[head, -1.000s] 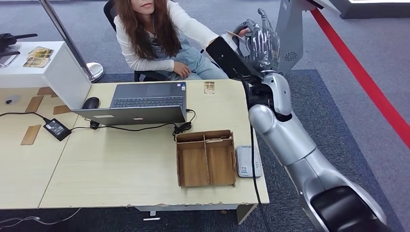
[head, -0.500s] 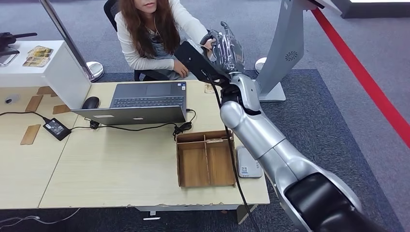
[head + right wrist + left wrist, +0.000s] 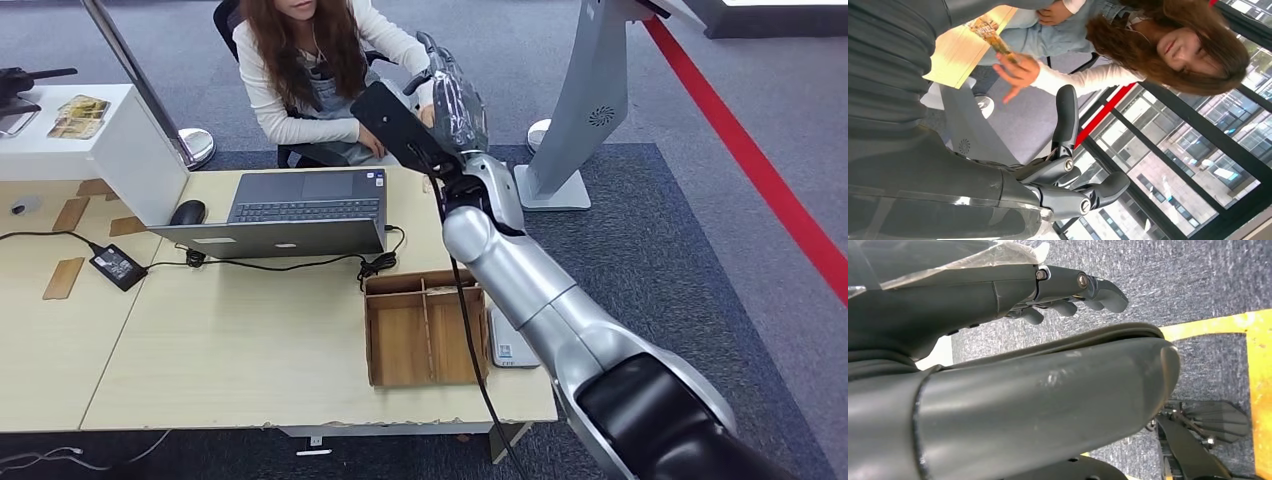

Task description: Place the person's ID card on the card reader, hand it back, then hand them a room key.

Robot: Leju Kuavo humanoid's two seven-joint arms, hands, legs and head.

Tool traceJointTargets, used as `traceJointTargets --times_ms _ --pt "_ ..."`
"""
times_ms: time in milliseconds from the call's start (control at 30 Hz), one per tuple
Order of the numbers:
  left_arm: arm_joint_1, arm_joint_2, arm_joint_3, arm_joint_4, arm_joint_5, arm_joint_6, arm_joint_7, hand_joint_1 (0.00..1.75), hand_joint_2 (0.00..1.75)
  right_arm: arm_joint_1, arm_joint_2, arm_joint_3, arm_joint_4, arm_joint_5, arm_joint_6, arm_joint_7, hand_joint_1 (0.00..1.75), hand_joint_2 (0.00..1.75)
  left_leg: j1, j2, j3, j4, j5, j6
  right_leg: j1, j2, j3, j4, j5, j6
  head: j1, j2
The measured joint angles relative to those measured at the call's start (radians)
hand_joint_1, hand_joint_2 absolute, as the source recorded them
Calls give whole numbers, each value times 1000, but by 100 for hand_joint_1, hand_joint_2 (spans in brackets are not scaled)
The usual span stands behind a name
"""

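Patterned card (image 3: 993, 36) is pinched in the person's hand (image 3: 1018, 72), lifted off the surface (image 3: 250, 330) and apart from the right hand (image 3: 1068, 170). Right hand is raised near the person, fingers spread, holding nothing. Card reader (image 3: 506, 343) lies beside the wooden tray (image 3: 425, 325). Left hand (image 3: 1068, 290) hangs over carpet, fingers loosely curled, nothing in it.

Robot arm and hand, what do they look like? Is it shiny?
Yes. The right arm is shiny silver with rounded segments, a black shoulder cap and a black cable running along it. The right hand has dark grey fingers with small silver screws, partly covered in clear plastic.
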Motion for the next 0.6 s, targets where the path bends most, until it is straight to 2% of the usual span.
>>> traceJointTargets --times_ms 167,367,467,600 --pt "1 8 2 0 29 20 -37 0 0 2 -25 1 -49 -15 -2 18 0 175 0 0 0 0 0 0 0 0 0 0 0 0 0 0" --pt "4 28 11 0 59 37 -56 0 0 12 -89 1 -132 -31 26 56 0 175 0 0 1 0 0 0 0 0 0 0 0 0 0 0" --pt "4 43 19 2 62 31 -23 0 0 30 -128 0 -180 -12 37 88 0 175 0 0 1 0 0 0 0 1 0 0 0 0 0 0" --pt "4 63 21 6 52 9 64 0 0 94 -186 -3 -279 30 52 139 0 175 0 0 1 0 0 0 0 1 1 0 0 0 0 0"
